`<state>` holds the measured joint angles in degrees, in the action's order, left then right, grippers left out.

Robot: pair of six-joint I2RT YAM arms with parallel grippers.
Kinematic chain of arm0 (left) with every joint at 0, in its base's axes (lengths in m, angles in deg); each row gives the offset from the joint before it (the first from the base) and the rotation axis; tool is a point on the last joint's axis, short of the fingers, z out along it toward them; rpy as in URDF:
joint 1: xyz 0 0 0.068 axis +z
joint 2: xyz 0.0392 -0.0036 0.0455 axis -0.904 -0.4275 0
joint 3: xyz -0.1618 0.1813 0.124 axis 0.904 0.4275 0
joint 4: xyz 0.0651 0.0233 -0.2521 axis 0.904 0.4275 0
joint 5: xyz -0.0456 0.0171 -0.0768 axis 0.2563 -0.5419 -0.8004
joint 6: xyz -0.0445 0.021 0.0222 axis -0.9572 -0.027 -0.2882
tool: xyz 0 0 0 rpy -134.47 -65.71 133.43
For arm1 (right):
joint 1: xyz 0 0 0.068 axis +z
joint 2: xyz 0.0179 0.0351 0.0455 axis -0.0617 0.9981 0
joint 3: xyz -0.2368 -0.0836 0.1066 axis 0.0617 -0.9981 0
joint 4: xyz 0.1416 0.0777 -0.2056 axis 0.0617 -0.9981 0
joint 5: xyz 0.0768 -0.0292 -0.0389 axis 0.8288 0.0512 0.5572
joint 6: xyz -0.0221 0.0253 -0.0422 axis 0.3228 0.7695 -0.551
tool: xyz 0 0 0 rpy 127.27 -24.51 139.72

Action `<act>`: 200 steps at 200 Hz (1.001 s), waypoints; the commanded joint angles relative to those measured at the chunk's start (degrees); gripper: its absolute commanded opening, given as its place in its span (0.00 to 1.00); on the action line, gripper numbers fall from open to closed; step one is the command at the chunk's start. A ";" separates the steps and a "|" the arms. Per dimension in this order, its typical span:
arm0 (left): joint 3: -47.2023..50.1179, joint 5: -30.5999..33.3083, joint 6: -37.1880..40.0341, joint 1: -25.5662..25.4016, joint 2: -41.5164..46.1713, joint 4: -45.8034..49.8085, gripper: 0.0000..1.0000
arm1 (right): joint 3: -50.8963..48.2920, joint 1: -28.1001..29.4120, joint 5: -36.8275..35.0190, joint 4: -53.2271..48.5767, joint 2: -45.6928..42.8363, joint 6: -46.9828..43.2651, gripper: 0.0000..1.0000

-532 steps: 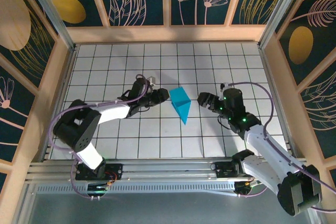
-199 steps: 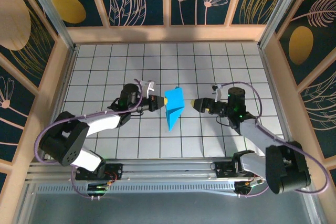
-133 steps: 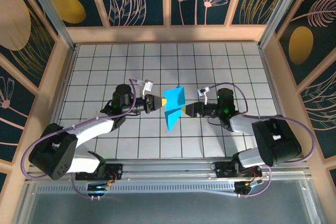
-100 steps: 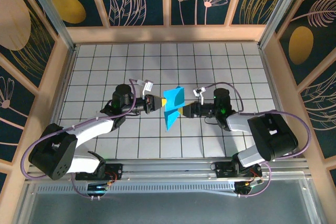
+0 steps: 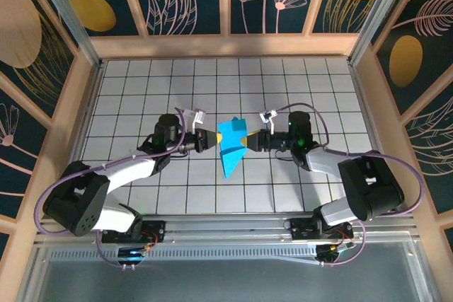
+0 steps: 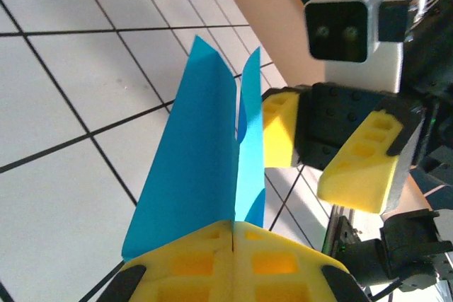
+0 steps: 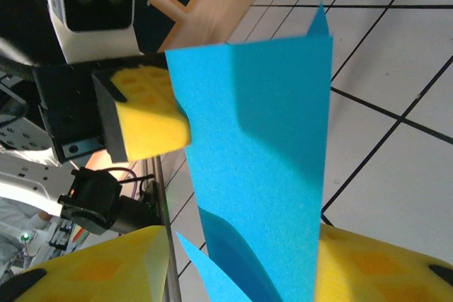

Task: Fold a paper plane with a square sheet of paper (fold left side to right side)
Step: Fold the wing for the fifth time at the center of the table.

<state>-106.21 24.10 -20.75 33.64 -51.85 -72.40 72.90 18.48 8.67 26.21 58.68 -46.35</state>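
The turquoise-blue sheet of paper is folded into a narrow pointed shape, its tip toward the near edge, and it stands on edge between the two arms at the table's middle. My left gripper is shut on its left edge; in the left wrist view the yellow pads meet on the paper. My right gripper is open and straddles the paper's right edge. In the right wrist view the paper runs between the spread pads and lies against the right one.
The white tiled table is walled by wooden rails at the back and both sides. Both arms reach inward from the near edge, the right arm's camera housing directly facing the left wrist.
The right gripper has moved left to the paper and now has its edge between the open jaws. The left gripper has closed on the paper, and the paper's top has shifted slightly.
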 commanded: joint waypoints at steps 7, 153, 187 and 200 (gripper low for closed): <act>1.44 -0.44 1.55 0.38 -0.91 0.17 0.00 | 2.97 -0.36 0.27 -3.14 -0.21 -2.60 0.47; 2.69 15.49 7.88 0.46 3.27 13.16 0.43 | 11.30 -0.47 -13.04 -16.24 12.51 -1.78 0.00; 1.48 23.72 13.08 -1.98 8.89 21.63 0.41 | 14.74 -0.51 -17.28 -24.40 14.20 1.10 0.00; 0.07 26.51 14.44 -4.86 9.83 24.84 0.40 | 16.22 -0.55 -17.89 -27.54 14.55 2.53 0.00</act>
<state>-103.89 43.01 -11.61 32.53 -44.48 -55.66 85.75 18.20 -5.65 5.95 72.32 -46.87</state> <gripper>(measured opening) 0.412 0.053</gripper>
